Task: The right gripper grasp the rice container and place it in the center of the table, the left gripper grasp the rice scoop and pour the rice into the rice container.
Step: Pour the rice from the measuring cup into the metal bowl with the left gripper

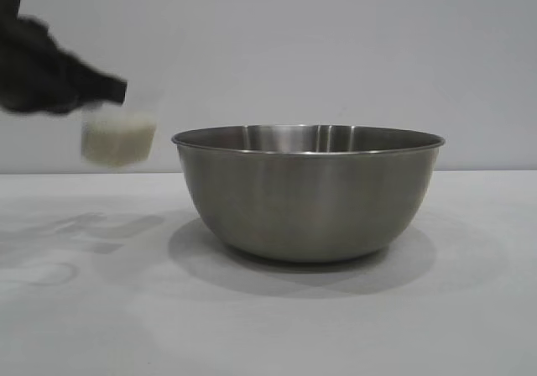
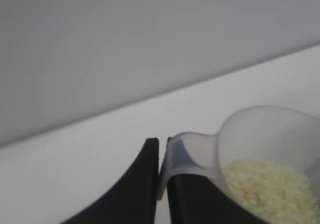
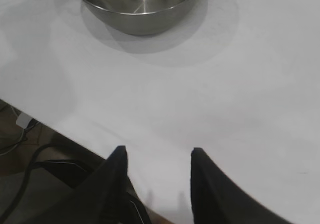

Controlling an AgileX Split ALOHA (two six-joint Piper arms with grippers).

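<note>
Your left gripper (image 2: 161, 171) is clamped on the rice scoop's (image 1: 118, 137) handle — scoop aloft, holding rice (image 2: 272, 189), just left of the rice container (image 1: 308, 191). That container sits on the table (image 1: 470, 309). Your right gripper (image 3: 156, 159) — fingers spread, holding nothing — hangs well apart from it.

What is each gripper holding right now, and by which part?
The left gripper holds the rice scoop by its side handle, lifted left of the rice container, rice inside. The right gripper is open, holding nothing.
</note>
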